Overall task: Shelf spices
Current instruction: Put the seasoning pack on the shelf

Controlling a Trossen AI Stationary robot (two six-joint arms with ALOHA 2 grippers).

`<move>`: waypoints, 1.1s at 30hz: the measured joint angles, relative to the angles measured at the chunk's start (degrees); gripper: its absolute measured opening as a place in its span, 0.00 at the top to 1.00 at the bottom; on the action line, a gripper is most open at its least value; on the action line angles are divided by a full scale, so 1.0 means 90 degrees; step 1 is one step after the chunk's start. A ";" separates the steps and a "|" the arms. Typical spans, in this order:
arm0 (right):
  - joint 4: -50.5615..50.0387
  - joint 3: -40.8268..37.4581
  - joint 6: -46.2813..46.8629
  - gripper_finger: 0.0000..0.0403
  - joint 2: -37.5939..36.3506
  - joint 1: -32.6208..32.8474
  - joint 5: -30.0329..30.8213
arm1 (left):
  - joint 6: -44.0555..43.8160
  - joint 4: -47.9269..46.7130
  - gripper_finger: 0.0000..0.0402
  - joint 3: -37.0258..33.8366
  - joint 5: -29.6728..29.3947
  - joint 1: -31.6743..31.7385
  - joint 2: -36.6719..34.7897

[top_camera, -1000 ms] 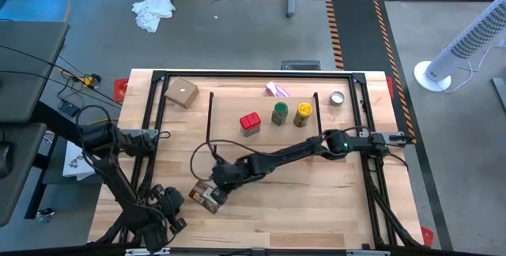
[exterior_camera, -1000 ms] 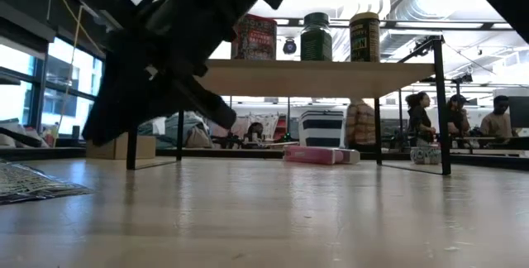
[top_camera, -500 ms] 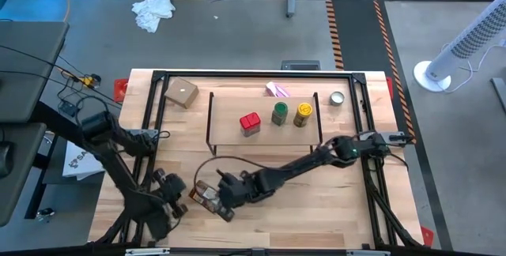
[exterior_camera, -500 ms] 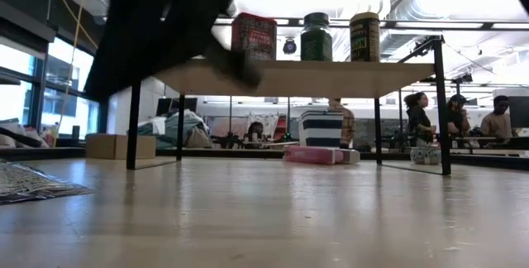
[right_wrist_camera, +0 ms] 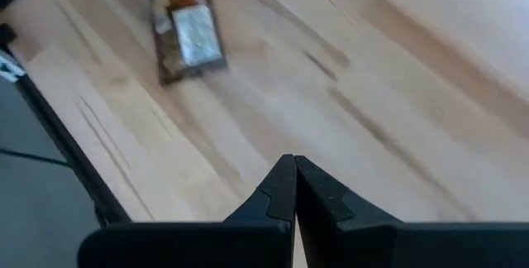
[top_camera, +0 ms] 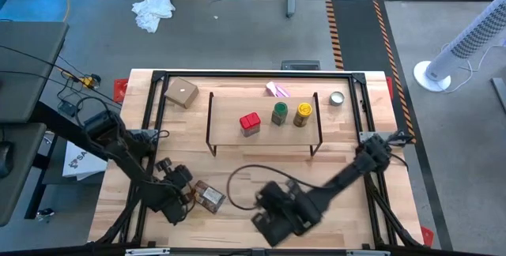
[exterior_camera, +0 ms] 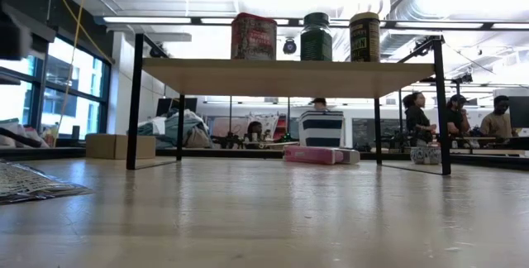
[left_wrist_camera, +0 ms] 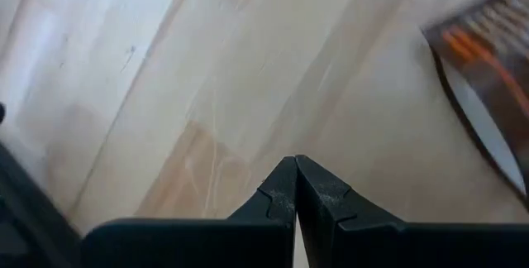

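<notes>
The shelf (top_camera: pixel 265 133) carries a red boxy container (top_camera: pixel 250 123), a green-lidded jar (top_camera: pixel 280 114) and a yellow jar (top_camera: pixel 303 114) upright on its plank. They also show on top of the shelf (exterior_camera: pixel 289 76) in the low view. A flat orange-brown packet (top_camera: pixel 210 197) lies on the table near the front left. My left gripper (top_camera: pixel 188 193) is shut just left of it, apart from it; the packet (left_wrist_camera: pixel 488 94) lies off to one side of the fingertips (left_wrist_camera: pixel 295 169). My right gripper (top_camera: pixel 265 215) is shut, raised over bare table right of the packet (right_wrist_camera: pixel 186 36).
A tan cardboard box (top_camera: pixel 182 92) sits at the far left, a pink-purple packet (top_camera: pixel 278 90) behind the shelf and a small silver tin (top_camera: pixel 337 98) at the far right. A black frame (top_camera: pixel 154 114) runs around the table. People sit in the room beyond.
My right gripper has drawn away from the packet, rising and going toward the table's right and near edges. The packet stays flat on the table. My left gripper has shifted toward the table's far side.
</notes>
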 joint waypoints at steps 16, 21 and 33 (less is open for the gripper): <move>-0.1794 -0.0001 0.4251 1.00 -0.0023 0.1682 0.0021 | -0.0571 0.2352 1.00 0.0087 0.0333 0.1117 0.0016; -0.2049 -0.0001 0.4286 1.00 -0.0023 0.1790 -0.0170 | -0.0532 0.4077 1.00 0.0147 0.0516 0.1301 0.0050; -0.2067 -0.0001 0.4282 1.00 -0.0023 0.1742 -0.0054 | 0.2502 0.3923 1.00 0.0527 0.1416 0.1051 -0.0655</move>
